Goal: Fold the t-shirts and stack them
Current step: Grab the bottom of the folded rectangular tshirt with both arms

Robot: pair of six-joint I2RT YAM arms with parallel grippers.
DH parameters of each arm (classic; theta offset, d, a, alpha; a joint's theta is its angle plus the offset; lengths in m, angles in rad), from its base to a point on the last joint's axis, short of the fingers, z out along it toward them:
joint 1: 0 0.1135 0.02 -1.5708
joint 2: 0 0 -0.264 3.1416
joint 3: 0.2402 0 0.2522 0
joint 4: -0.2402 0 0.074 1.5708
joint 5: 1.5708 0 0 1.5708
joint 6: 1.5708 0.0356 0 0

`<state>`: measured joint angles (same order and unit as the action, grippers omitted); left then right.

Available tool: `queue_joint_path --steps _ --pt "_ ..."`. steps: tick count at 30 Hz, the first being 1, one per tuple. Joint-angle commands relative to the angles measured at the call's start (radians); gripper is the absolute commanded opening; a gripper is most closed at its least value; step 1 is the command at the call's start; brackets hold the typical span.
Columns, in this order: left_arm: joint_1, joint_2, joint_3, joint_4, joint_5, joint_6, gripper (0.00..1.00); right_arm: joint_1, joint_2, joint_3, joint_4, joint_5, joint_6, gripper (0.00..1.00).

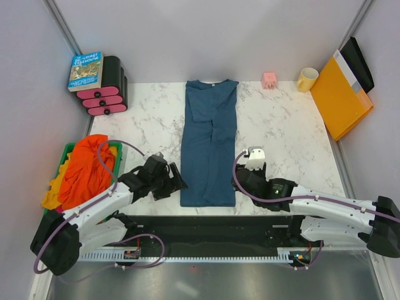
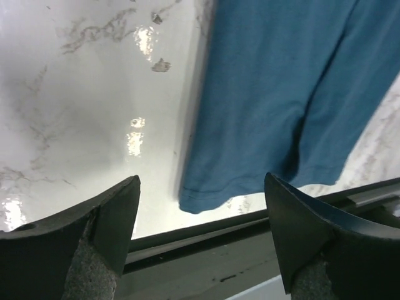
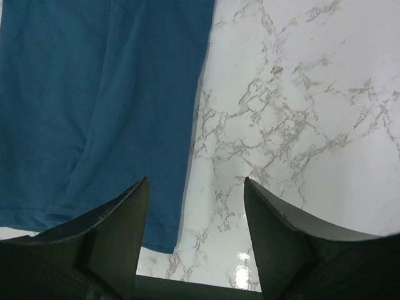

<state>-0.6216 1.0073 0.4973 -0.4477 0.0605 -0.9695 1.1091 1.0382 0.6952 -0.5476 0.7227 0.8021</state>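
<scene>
The teal-blue t-shirt [image 1: 209,140] lies flat on the marble table, folded lengthwise into a narrow strip, collar at the far end, hem at the near edge. My left gripper [image 1: 177,181] is open and empty just left of the hem's near-left corner [image 2: 200,203]. My right gripper [image 1: 240,176] is open and empty just right of the near-right corner [image 3: 156,240]. An orange t-shirt [image 1: 87,172] with yellow cloth [image 1: 55,190] under it is heaped in a green bin at the left. The pink-red shirt is hidden.
The green bin [image 1: 67,150] sits at the table's left edge. A book [image 1: 85,70] lies on a black-and-pink drawer unit at the back left. A pink cube [image 1: 269,79], a yellow mug [image 1: 307,79] and an orange-yellow flat folder [image 1: 340,97] stand at the back right.
</scene>
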Motion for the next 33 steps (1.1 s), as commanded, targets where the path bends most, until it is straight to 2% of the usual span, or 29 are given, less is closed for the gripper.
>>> queue_joint_path --steps 1,5,10,16,17,22,25,26,33 --pt "-0.006 0.065 0.037 -0.017 -0.057 0.063 0.81 0.005 -0.004 -0.019 0.051 -0.026 0.048 0.70" --pt "-0.027 0.099 0.020 -0.011 -0.057 0.040 0.63 0.005 -0.003 -0.026 0.051 -0.014 0.043 0.70" --pt "-0.127 0.067 -0.005 -0.008 -0.094 -0.023 0.63 0.006 0.014 -0.039 0.069 -0.022 0.051 0.69" --pt "-0.176 0.154 0.017 0.027 -0.110 -0.009 0.61 0.006 0.052 -0.042 0.094 -0.043 0.062 0.69" --pt "-0.179 0.162 0.023 0.029 -0.103 -0.008 0.55 0.005 0.056 -0.042 0.094 -0.043 0.063 0.69" --pt "-0.202 0.180 0.014 0.035 -0.106 -0.018 0.40 0.005 0.066 -0.051 0.095 -0.040 0.078 0.69" --pt "-0.202 0.189 0.006 0.038 -0.103 -0.018 0.19 0.006 0.072 -0.062 0.100 -0.051 0.094 0.69" --pt "-0.204 0.192 0.004 0.038 -0.100 -0.023 0.02 0.005 0.072 -0.063 0.100 -0.055 0.098 0.69" --pt "-0.210 0.168 -0.016 0.040 -0.100 -0.029 0.02 0.005 0.083 -0.144 0.167 -0.150 0.144 0.70"
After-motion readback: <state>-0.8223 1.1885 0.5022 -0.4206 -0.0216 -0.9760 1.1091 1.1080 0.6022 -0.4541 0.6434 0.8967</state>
